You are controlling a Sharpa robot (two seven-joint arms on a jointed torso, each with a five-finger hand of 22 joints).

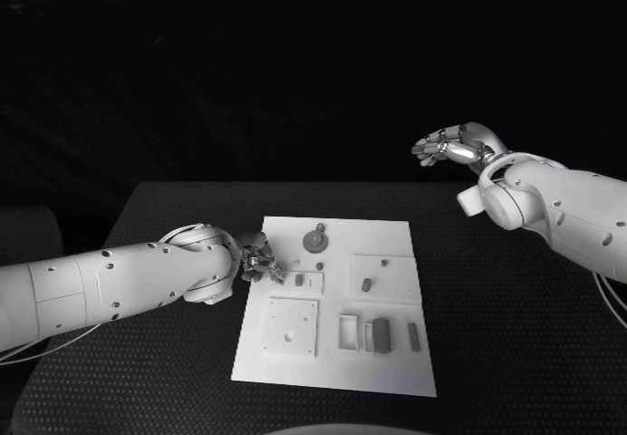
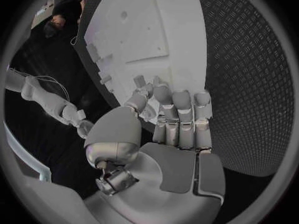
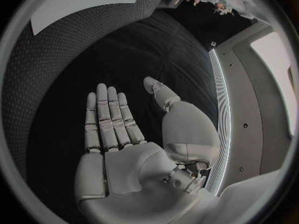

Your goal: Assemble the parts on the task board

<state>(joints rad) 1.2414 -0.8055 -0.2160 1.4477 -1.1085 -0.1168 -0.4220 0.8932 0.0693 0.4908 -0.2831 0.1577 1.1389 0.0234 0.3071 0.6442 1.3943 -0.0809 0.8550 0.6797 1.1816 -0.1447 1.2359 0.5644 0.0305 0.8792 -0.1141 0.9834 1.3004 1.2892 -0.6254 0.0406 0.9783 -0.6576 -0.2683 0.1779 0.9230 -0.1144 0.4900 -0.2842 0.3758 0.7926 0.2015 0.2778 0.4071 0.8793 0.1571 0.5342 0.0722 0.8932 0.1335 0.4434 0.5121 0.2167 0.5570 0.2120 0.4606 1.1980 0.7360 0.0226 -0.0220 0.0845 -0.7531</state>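
The white task board (image 1: 392, 227) lies in the middle of the black table. On it I see a grey round part (image 1: 315, 240), small grey parts (image 1: 299, 280) near its left side, and upright pieces (image 1: 381, 335) low on the board. My left hand (image 1: 255, 258) hovers at the board's left edge with its fingers (image 2: 177, 114) curled toward the thumb over the board (image 2: 156, 30); whether they pinch a part is hidden. My right hand (image 1: 451, 145) is raised beyond the table's far right corner, part open, fingers (image 3: 109, 117) partly curled, holding nothing.
A raised square plate (image 1: 289, 326) sits at the board's lower left and another raised plate (image 1: 392, 290) at its right. Black table surface (image 1: 523, 344) extends around the board on every side.
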